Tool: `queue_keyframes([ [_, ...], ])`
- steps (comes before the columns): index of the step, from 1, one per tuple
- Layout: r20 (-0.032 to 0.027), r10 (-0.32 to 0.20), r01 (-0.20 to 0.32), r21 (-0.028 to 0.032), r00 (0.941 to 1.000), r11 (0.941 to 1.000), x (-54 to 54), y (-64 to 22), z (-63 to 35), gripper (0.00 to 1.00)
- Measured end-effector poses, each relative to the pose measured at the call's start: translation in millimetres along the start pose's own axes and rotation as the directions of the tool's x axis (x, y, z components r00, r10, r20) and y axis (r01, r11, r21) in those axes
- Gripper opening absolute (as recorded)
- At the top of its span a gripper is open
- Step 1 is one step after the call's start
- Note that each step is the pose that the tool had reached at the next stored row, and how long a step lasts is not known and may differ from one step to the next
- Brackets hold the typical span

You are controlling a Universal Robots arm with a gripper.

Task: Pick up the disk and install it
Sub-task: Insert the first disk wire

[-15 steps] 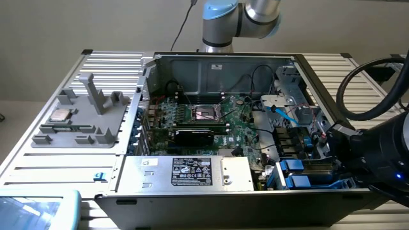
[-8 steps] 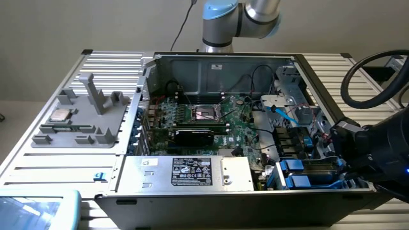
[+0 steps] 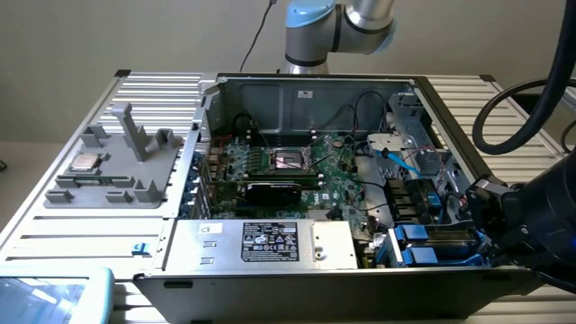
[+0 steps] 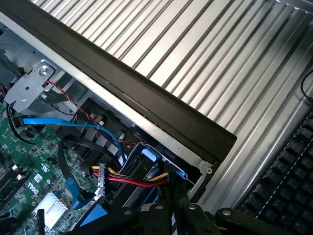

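Note:
The disk (image 4: 149,155) stands edge-on in the drive bay at the corner of the open computer case. Its blue bracket and a strip of grey metal show between the bay walls. My gripper (image 4: 169,198) reaches down into that bay, its dark fingers shut close together on the bracket's edge. In the exterior view the gripper (image 3: 481,229) hangs over the case's corner at that view's lower right, beside the blue-fronted drive bays (image 3: 421,244). The disk's label face is hidden.
Red, yellow and black power wires (image 4: 132,178) and a blue data cable (image 4: 44,121) cross beside the bay. The black case rim (image 4: 146,93) runs close by. A keyboard (image 4: 288,186) lies outside. The silver power supply (image 3: 270,244), the motherboard (image 3: 288,169) and a grey fixture (image 3: 108,175) lie further off.

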State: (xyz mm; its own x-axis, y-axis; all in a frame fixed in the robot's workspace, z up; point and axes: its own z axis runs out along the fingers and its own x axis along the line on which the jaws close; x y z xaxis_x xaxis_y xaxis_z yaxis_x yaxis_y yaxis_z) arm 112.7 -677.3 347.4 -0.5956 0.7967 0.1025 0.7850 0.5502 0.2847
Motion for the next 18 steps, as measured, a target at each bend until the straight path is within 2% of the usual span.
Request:
queue_keyframes([
  [4,0.0016,0.007,-0.007,-0.0001,1.0000,1.0000,0.7,-0.2,0.1,0.16],
  [11,0.0044,0.051,-0.051,0.0093,0.9987,0.9987,1.0,-0.5,-0.2,0.16],
  [18,0.0100,0.072,-0.072,0.0084,0.9973,0.9973,1.7,-0.5,-1.5,0.16],
])
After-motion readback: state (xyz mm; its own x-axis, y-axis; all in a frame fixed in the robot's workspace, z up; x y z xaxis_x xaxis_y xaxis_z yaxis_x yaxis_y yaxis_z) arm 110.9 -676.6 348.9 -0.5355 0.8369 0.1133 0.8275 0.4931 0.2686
